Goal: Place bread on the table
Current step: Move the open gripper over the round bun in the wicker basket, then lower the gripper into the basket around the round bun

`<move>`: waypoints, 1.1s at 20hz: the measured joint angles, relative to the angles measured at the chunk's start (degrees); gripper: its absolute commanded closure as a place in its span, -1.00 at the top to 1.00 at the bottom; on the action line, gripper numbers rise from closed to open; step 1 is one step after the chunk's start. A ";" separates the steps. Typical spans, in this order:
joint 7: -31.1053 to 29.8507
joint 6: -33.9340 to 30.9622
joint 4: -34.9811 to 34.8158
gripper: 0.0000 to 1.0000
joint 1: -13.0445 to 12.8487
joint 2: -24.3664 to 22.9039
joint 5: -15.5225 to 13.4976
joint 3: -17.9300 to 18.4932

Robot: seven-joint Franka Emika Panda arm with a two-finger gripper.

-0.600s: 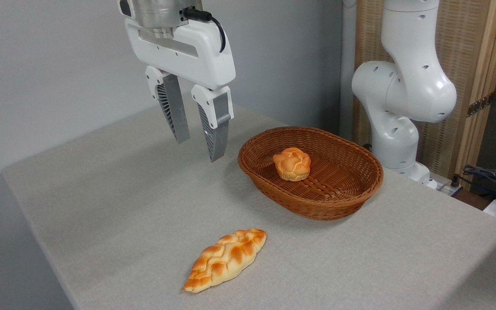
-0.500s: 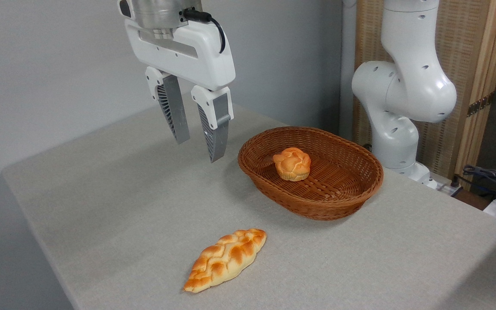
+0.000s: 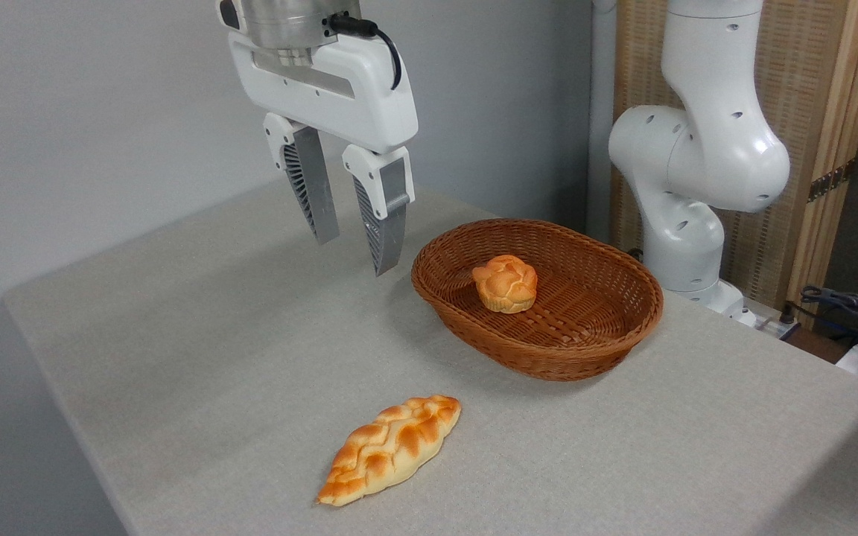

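gripper (image 3: 358, 257) hangs in the air above the table (image 3: 198, 350), just left of the basket (image 3: 600, 327), jaws parted with a clear gap and nothing between them; the bread (image 3: 505, 283), small round bun, sits inside the basket toward its left half, apart from the fingers; braided loaf (image 3: 390, 448) lies on the table nearer the camera; white arm base (image 3: 690, 164) behind the basket

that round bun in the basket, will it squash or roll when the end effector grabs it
The bun looks puffy with a cracked, knotted top, so it is probably light and may give a little under the pads. Its rounded shape could let it roll if nudged, though the basket wall should contain it. The open end effector looks wide enough.
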 measured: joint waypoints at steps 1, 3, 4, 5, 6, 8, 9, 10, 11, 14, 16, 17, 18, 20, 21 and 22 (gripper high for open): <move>0.05 0.00 -0.50 1.00 -0.04 -0.35 0.00 -0.09; 0.28 0.11 -2.70 1.00 -0.20 -1.84 -0.01 -0.44; 0.69 0.23 -4.45 1.00 -0.45 -3.04 -0.03 -0.61; 1.57 0.28 -6.63 1.00 -0.96 -4.62 -0.04 -0.69; 3.05 0.29 -9.21 1.00 -1.71 -6.50 -0.05 -0.72; 5.83 0.28 -14.76 1.00 -3.79 -10.57 -0.07 -0.78; 6.90 0.26 -17.86 1.00 -5.34 -12.76 -0.09 -0.81; 7.79 0.25 -21.00 1.00 -7.09 -14.81 -0.10 -0.87; 8.50 0.25 -23.97 1.00 -8.90 -16.60 -0.10 -0.93; 9.21 0.28 -33.03 1.00 -13.90 -20.93 -0.04 -1.19; 9.46 0.35 -38.10 1.00 -15.48 -22.24 0.19 -1.55; 9.64 0.48 -40.25 1.00 -15.71 -22.43 1.42 -2.07; 9.65 0.59 -42.37 1.00 -15.77 -22.44 3.58 -2.67; 9.65 1.66 -46.91 1.00 -15.80 -22.30 6.68 -3.38; 9.65 3.05 -48.72 1.00 -15.81 -22.15 7.14 -3.53; 9.65 4.48 -49.97 1.00 -15.81 -21.93 7.25 -3.61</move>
